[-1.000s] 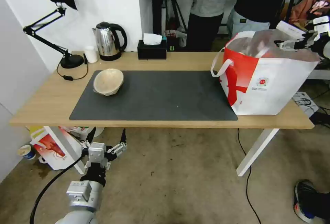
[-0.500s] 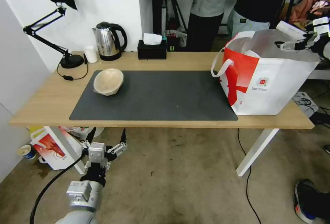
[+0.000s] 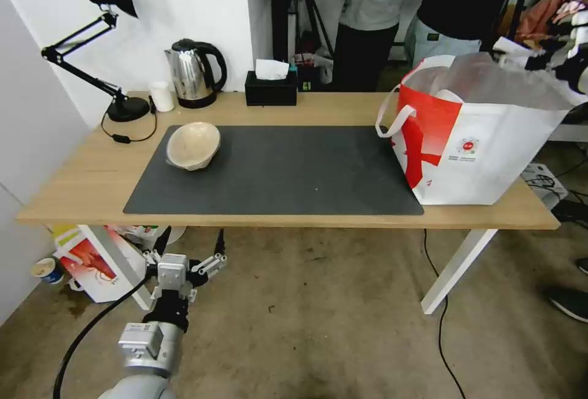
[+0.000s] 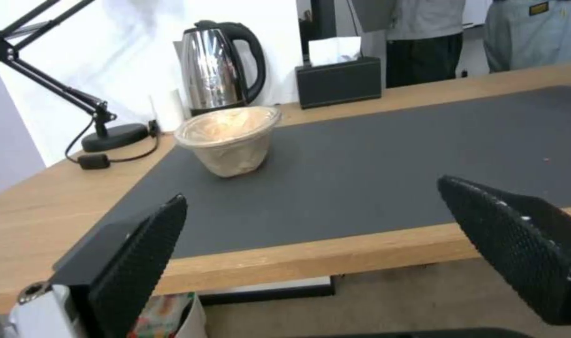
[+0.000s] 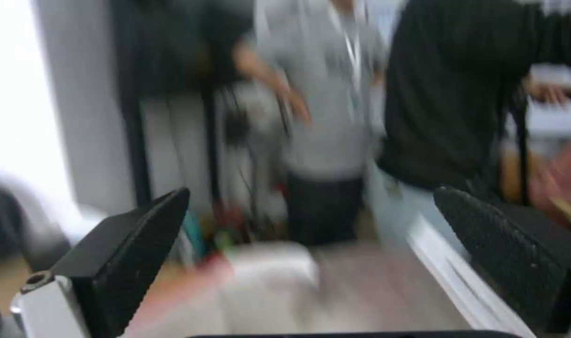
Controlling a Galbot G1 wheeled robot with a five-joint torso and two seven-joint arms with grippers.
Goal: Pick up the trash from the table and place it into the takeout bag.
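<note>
Left gripper [image 3: 191,250]: fingers spread, empty, held low in front of the table [image 3: 86,184], below its near edge. Right gripper [image 5: 310,234]: fingers spread, empty, raised at the far right above the takeout bag [image 3: 484,154]. Beige fibre bowl [image 3: 193,145]: tilted on the dark grey mat [image 3: 288,172], left end, near the kettle [image 3: 193,74]

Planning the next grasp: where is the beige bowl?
Head view: the beige bowl sits on the mat's far-left corner, near the kettle.
</note>
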